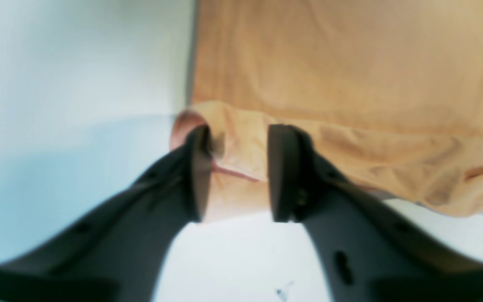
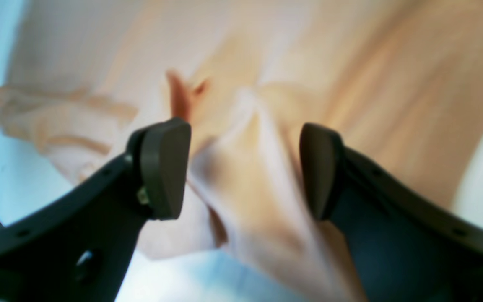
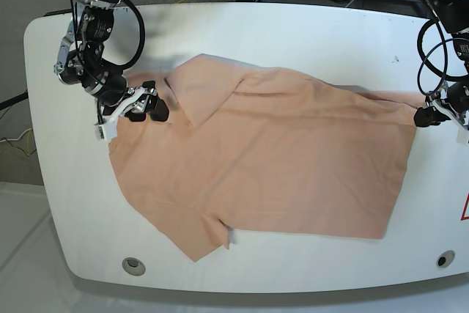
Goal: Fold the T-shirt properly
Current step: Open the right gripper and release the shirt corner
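Two dark fingers (image 2: 164, 167) of the right gripper (image 2: 241, 167) fill the foreground of the right wrist view, jaws spread wide w/ a clear gap. Pale, blurred folds of the T-shirt (image 2: 266, 105) lie beyond and between the pads; no fabric is visibly pinched, so nothing is held.

Base view, left to right:

1. Right gripper (image 3: 146, 108), qty 1, hovers at the shirt's left edge, next to a folded-over flap of cloth.
2. T-shirt (image 3: 278, 159), qty 1, peach-orange, lies spread mostly flat across the middle of the white table (image 3: 242, 31). One sleeve points toward the front edge; a diagonal fold runs along the upper left part.
3. Left gripper (image 3: 431, 115), qty 1, sits at the shirt's far right corner, above table level.
4. Round fittings set in the table's front edge, qty 2: one front left (image 3: 133, 264), one front right (image 3: 444, 259).

Left wrist view: left gripper (image 1: 239, 167) jaws stand apart, approx. mid-open. A rumpled hem edge of the T-shirt (image 1: 350, 84) lies between the fingers (image 1: 283, 172), and the left pad hovers above the rolled corner. Grip not closed; fabric rests on the table (image 1: 57, 84), not lifted.
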